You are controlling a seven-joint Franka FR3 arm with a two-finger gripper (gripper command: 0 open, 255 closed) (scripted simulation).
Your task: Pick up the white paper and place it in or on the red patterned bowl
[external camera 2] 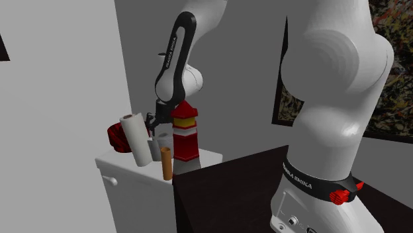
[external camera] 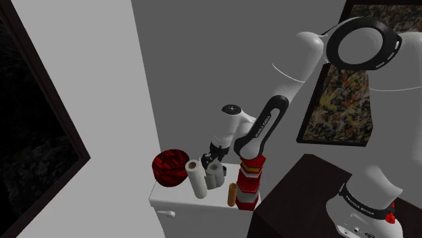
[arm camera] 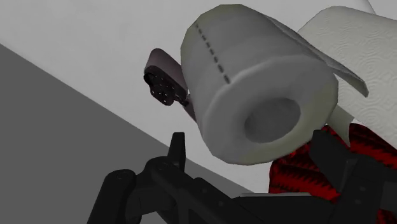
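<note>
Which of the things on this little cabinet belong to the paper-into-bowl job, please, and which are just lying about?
Job in hand: small white paper roll; red patterned bowl.
Lying about: tall paper towel roll; red-and-white tower; brown cylinder.

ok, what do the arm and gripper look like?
White glossy arm with rounded links and dark joints. Black forearm panel carries white FRANKA EMIKA lettering; a black band at the base repeats it, with red fittings. The gripper is all black.
</note>
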